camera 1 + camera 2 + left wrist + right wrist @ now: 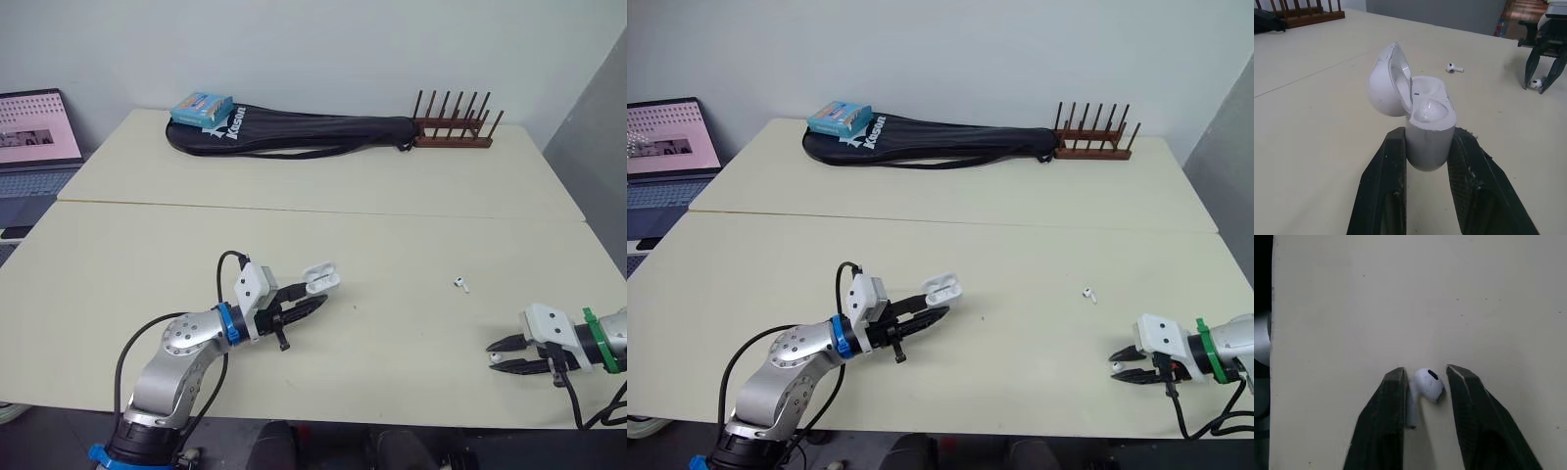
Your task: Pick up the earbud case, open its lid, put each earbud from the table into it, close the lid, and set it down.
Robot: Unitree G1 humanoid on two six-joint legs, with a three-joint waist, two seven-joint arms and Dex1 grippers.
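Two earbuds are out on the table. The loose earbud lies right of centre, well apart from both grippers. The other earbud lies on the tabletop between the right gripper fingers, which are narrowly parted and straddle it without clamping. The left gripper pinches the earbud case by its lower body, front-left of centre, with the lid flipped open. The case is held clear of the table.
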